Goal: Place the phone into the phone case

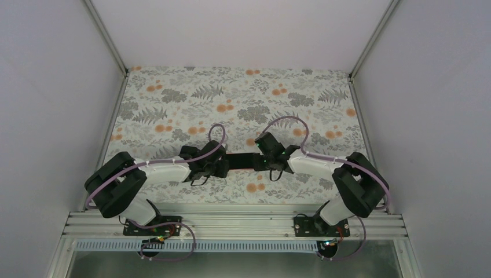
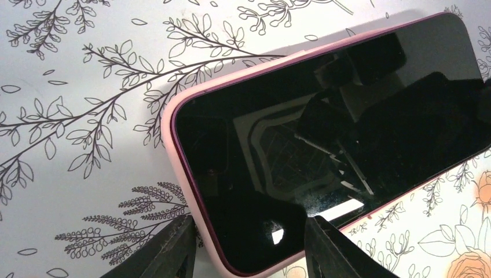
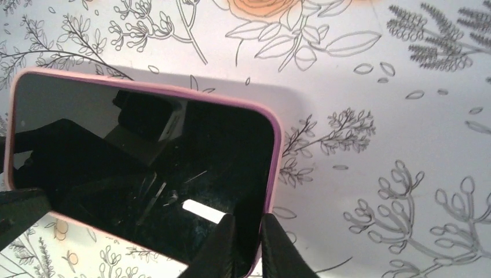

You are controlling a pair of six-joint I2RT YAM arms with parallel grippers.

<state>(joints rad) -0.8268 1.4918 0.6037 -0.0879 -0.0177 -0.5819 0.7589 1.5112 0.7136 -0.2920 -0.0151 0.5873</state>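
Note:
The black phone [image 1: 240, 161] lies screen up on the flowered table, only partly seated in the pink phone case, between my two grippers. In the left wrist view the phone [image 2: 324, 127] fills the frame with the case's pink rim [image 2: 168, 133] around it. My left gripper [image 2: 249, 249] is open, its fingers either side of the phone's near end; it also shows in the top view [image 1: 219, 167]. In the right wrist view the phone [image 3: 145, 168] sits only partly in the case [image 3: 277, 156]. My right gripper [image 3: 248, 249] is closed on the case's end rim near a corner; it also shows in the top view [image 1: 265, 161].
The flowered tablecloth [image 1: 243, 98] covers the table. White walls stand on the left, right and back. A metal rail [image 1: 231, 223] runs along the near edge at the arm bases.

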